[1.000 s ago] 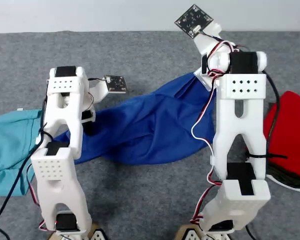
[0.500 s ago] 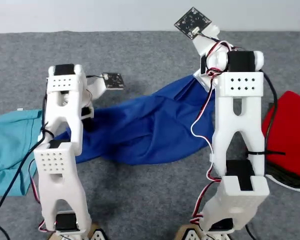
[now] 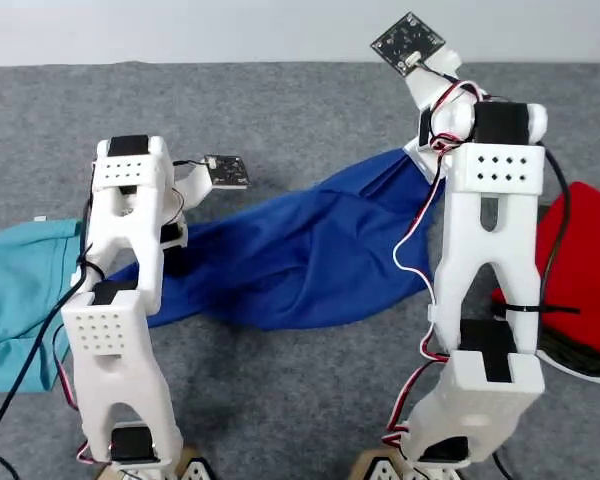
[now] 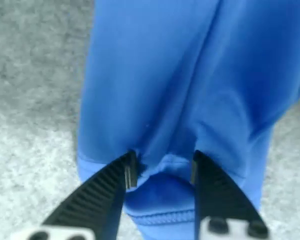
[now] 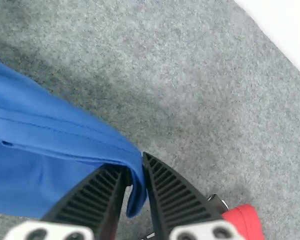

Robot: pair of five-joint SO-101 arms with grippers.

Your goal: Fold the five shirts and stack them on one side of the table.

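A blue shirt (image 3: 290,250) lies stretched across the grey table between the two arms. In the left wrist view my left gripper (image 4: 160,167) is part open over a bunched hem of the blue shirt (image 4: 175,90), its fingers (image 4: 127,170) apart. My right gripper (image 5: 136,175) is shut on the far corner of the blue shirt (image 5: 50,145), held well above the table. A teal shirt (image 3: 20,290) lies crumpled at the table's left edge. A red shirt (image 3: 585,250) sits on a pile at the right edge.
The grey felt table (image 3: 280,110) is bare behind the blue shirt, up to the white wall. A dark and a white garment (image 3: 580,355) show under the red shirt. Both white arms stand over the near half of the table.
The right arm has shifted a little to the right, drawing the blue shirt's far corner with it. The left arm has barely moved.
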